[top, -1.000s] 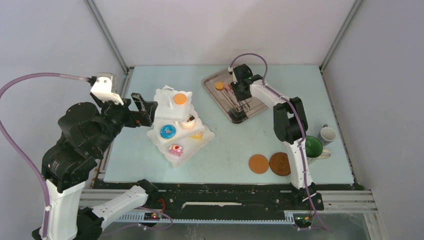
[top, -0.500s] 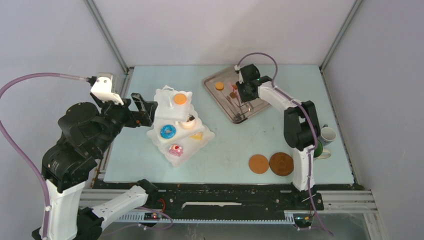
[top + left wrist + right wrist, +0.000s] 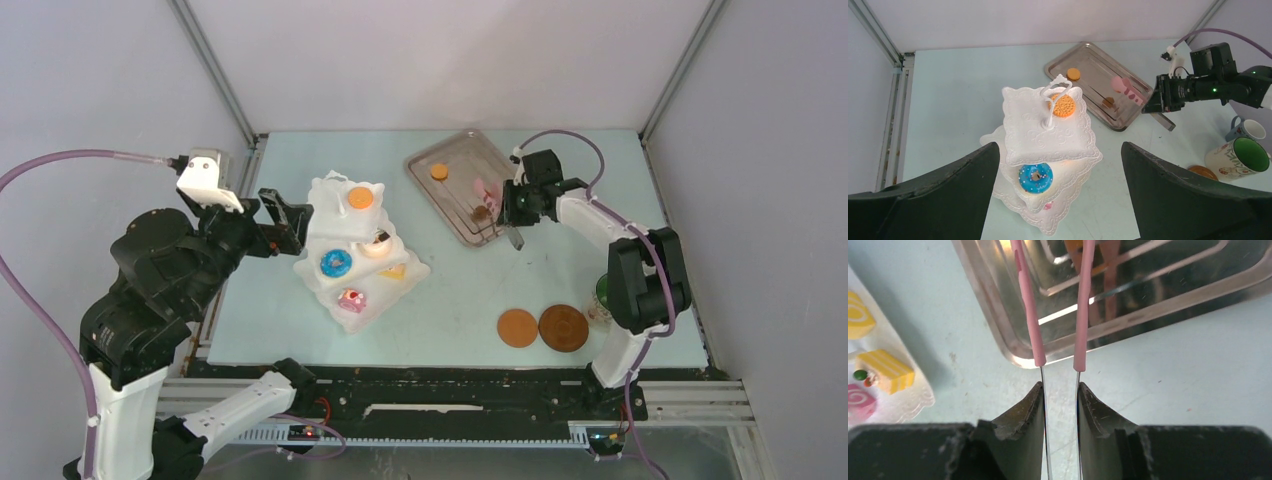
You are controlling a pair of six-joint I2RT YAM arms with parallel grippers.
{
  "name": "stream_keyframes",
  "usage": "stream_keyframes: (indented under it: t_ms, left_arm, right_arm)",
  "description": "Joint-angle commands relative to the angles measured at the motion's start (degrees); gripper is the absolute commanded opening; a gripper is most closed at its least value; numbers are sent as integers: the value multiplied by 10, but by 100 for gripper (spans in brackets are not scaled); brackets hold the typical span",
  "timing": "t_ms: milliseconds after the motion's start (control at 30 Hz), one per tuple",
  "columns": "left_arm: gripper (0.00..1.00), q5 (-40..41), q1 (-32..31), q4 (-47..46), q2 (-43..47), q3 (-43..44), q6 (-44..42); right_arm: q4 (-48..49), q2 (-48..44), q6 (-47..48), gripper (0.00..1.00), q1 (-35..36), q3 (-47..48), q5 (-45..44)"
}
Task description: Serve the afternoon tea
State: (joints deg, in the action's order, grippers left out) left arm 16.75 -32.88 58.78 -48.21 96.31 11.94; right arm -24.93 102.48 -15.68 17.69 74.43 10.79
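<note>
The right gripper [image 3: 512, 206], clamped on the tongs [image 3: 487, 189] at the tray's [image 3: 462, 158] right edge, points them across it toward the biscuit [image 3: 439, 172] beyond their tips.

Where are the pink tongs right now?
In the top view, right of centre: the tongs are clamped in the right gripper, reaching over the tray from its right edge, with the stand further left.

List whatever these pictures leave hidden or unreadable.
- Tips of the pink tongs: right wrist view, cut by the top edge.
- Green-lined mug: top view, mostly behind the right arm.
- White stand, lowest tier: left wrist view, mostly covered by upper tiers.
</note>
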Motion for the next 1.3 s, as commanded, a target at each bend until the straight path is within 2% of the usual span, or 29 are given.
stream_keyframes:
  t_ms: [0,167,633,1000,1133,1267]
  left_arm:
    - [100,-2,-6,-17,3,-5,-7]
    - [100,-1,-6,-16,3,-1,-7]
    - [99,5,-7,-21,1,0,-8]
    - [99,12,-7,-19,1,-1,-7]
    - [99,10,-6,-20,-2,-1,-4]
    - [99,7,-8,-20,-2,-2,-1]
  right_arm:
    - [52,-46,-61,2,-4,-24,80]
    - [70,-66,-98,2,-8,-44,115]
    - [78,-190,-95,2,0,-45,190]
    - [89,-298,-45,2,131,-25,200]
    - [105,-306,-62,2,189,-22,202]
    - [68,-289,-31,1,258,6,171]
